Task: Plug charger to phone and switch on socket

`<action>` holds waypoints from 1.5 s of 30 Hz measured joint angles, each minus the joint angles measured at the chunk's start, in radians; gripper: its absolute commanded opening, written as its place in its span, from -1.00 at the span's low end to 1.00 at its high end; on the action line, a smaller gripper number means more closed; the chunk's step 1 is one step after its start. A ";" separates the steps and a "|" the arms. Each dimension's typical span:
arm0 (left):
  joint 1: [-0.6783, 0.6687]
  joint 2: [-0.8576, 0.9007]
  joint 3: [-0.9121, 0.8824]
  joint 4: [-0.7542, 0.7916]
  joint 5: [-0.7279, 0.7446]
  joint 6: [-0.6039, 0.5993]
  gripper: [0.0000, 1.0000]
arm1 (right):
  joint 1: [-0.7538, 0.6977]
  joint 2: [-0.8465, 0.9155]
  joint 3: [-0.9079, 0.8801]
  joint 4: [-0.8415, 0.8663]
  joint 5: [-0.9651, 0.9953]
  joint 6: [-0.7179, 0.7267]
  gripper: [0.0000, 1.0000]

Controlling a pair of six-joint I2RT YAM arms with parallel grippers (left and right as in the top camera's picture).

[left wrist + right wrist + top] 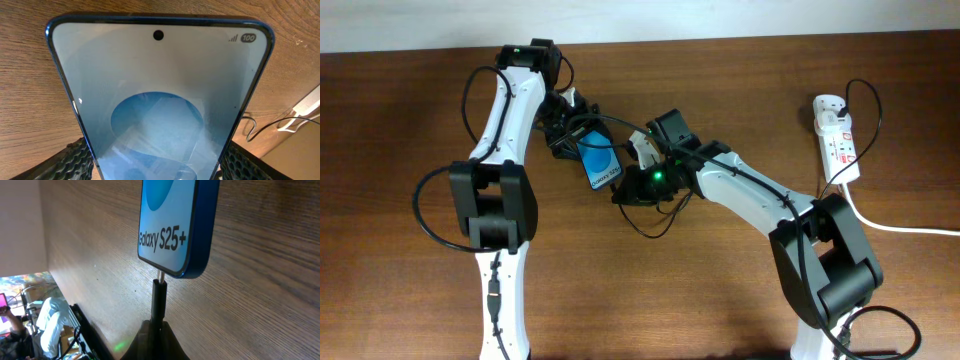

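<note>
The right jaws are closed on the black plug body of the charger (159, 300), at the lower edge of the right wrist view. The plug points straight out of the jaws toward 12 o'clock. Its bare metal tip meets the short lower edge of the phone (176, 225). A short length of metal shows below that edge, so the plug is judged entered but not fully seated. The plug axis and the phone's long axis lie in line, with no visible tilt between them. The remaining travel is therefore judged to be a straight push along that axis.

The left jaws are closed across the phone, with one ribbed pad (75, 160) on each long side, bracing it against that push. Whether the phone touches the desk (720, 300) cannot be told.

In the overhead view the phone's long axis runs from 11 to 5 o'clock. The port end is at 5 o'clock, where the right jaws stand. The thin charger cable loops on the desk just beyond, under the right arm (750, 195).

The socket (837, 135) lies at 3 o'clock from the phone, well apart, near the desk's right edge. Its white cord (900, 228) runs off toward 4 o'clock. The right arm is the nearer one. No object lies on the desk between the jaws and the socket. The switch position is too small to read.
</note>
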 measured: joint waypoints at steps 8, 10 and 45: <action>0.000 0.000 0.000 0.000 0.000 0.000 -1.00 | -0.001 0.000 0.000 0.000 0.000 0.000 -0.92; 0.000 0.000 0.000 0.000 0.001 0.000 -1.00 | -0.001 0.000 0.000 -0.001 0.000 0.000 -0.92; 0.000 0.000 0.000 0.006 0.054 0.000 -1.00 | -0.006 0.000 0.000 0.000 0.008 0.000 -0.92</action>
